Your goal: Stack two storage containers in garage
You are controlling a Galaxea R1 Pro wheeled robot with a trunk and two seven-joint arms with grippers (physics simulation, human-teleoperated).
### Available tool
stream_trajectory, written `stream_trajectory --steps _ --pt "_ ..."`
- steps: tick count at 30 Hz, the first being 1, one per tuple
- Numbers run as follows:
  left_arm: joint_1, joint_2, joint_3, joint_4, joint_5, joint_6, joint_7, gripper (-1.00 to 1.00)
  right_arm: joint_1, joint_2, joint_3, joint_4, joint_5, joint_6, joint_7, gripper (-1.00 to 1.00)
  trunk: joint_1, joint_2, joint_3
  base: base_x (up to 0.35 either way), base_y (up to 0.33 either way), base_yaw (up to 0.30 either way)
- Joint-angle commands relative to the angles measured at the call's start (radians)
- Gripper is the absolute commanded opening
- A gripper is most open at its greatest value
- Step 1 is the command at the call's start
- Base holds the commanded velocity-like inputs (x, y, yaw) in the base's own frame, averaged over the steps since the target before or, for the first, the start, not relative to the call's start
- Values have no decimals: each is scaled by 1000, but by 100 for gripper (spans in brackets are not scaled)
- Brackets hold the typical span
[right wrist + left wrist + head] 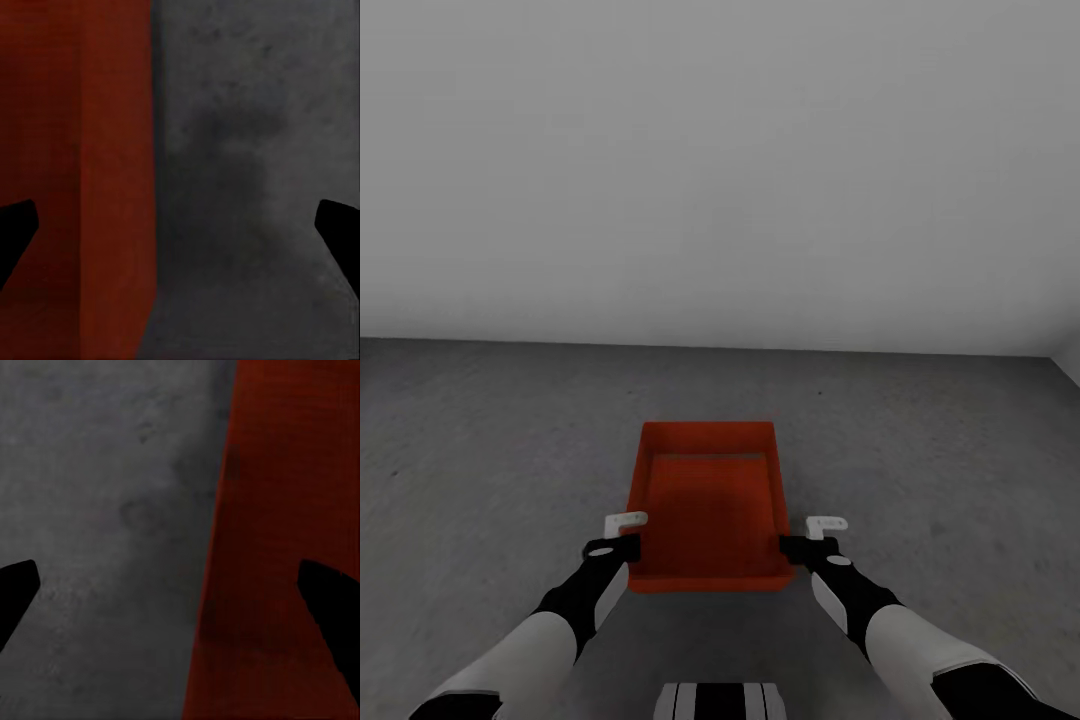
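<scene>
i'm looking down from the head camera at 1 orange-red bin (708, 505) sitting between my 2 arms, out over the dark grey concrete floor (480, 450). a plain pale wall (720, 150) rises behind it, meeting the floor in a straight line well beyond the bin's far edge. the bin is open-topped, its long axis running away from me, and its near wall is just ahead of my trunk.

my left claw (622, 535) is at the bin's left side near the close corner, and my right claw (808, 535) is at the right side near the opposite close corner. from the head camera i can't tell whether either one actually touches the wall.

in the left wrist camera the 2 dark fingertips (16, 594) stand wide apart, with the bin's red wall (277, 540) on 1 side of the gap and bare concrete (105, 510) on the other. the right wrist camera shows the same: fingertips (337, 232) spread wide, red wall (75, 165) and grey floor (255, 165) side by side between them. both claws are spread and hold nothing.
</scene>
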Motion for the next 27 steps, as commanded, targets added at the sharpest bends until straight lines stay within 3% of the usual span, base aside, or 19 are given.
stream_trajectory --steps 1,27 --pt "0 0 1 -2 6 2 3 100 -1 0 9 0 -10 -3 -5 100 0 0 -1 0 0 0" --pt "0 0 1 -6 7 -2 3 100 -1 0 9 1 -10 -3 -5 100 0 0 -1 0 0 0"
